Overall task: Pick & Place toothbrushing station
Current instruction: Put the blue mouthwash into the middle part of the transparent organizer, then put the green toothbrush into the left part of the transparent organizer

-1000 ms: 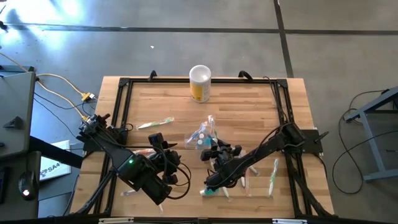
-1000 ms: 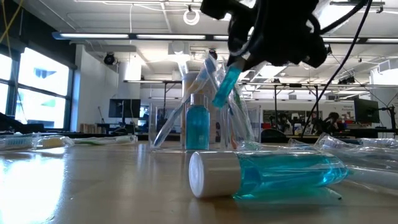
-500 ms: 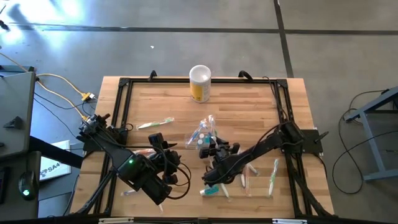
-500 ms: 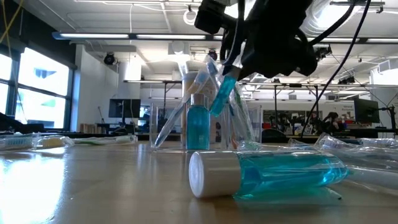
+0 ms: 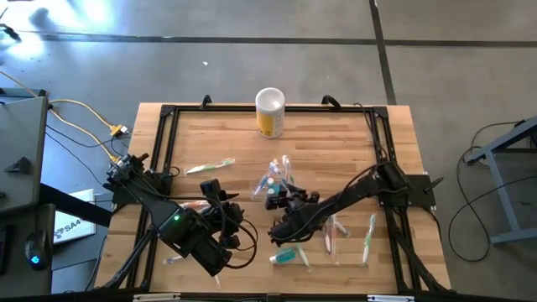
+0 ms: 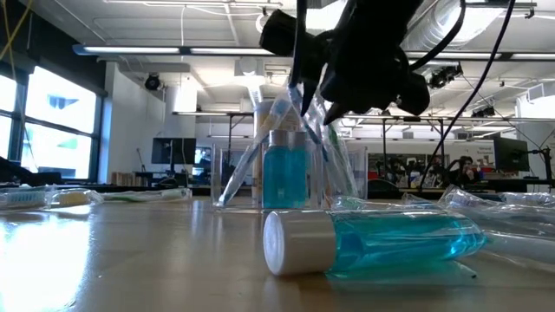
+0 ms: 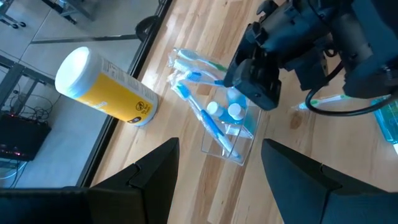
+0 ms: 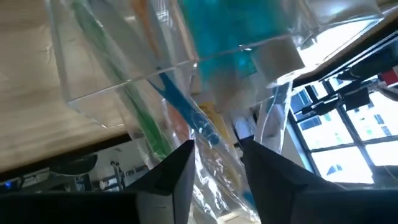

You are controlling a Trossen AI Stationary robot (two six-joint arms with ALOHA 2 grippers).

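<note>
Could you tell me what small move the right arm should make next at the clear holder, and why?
Probably lift the right gripper straight up from the clear holder. Its fingers look open with nothing between them, and two teal tubes already stand in the holder. One teal tube lies on the table, so retreating frees it for that. The left gripper waits nearby.

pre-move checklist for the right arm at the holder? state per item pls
1. Clear plastic holder upright on the table: ok.
2. Toothbrushes and two white-capped teal tubes stand in the holder: ok.
3. Right gripper is directly over the holder: ok.
4. Right gripper empty, nothing between its fingers: cannot tell.
5. Teal tube lying on the table, not yet in the holder: not ok.
6. Left gripper waits back from the holder, fingers apart, out of the right arm's way: ok.
</note>
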